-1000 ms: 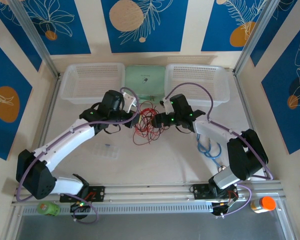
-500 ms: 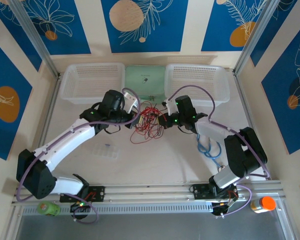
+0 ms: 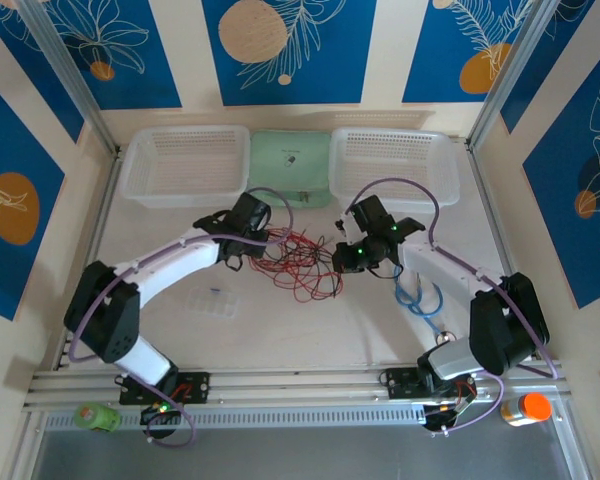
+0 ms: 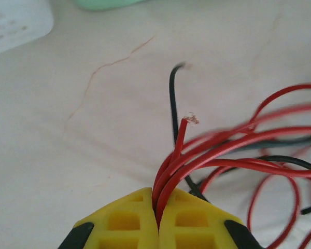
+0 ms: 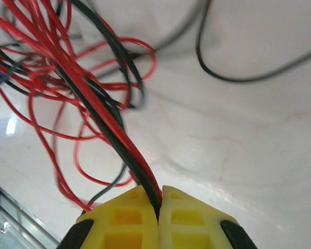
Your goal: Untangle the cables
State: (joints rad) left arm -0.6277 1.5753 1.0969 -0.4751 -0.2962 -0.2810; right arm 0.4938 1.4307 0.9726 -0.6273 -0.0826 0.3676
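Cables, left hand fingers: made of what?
Cables: thin wire in glossy red or black insulation, plastic by its sheen; one cut red end shows frayed strands, probably metal. Left hand fingers: matte yellow, likely moulded plastic, given the recessed pockets.

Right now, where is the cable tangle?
Top view: the cables lie mid-table between the left gripper and the right gripper, both shut on strands.

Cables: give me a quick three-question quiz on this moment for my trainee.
1. True or false: the left gripper is shut on red cables.
2. Which colours run into the right gripper? A red only; B red and black; C black only.
3. What colour is the pouch between the two baskets?
Key: 1 true; 2 B; 3 green.
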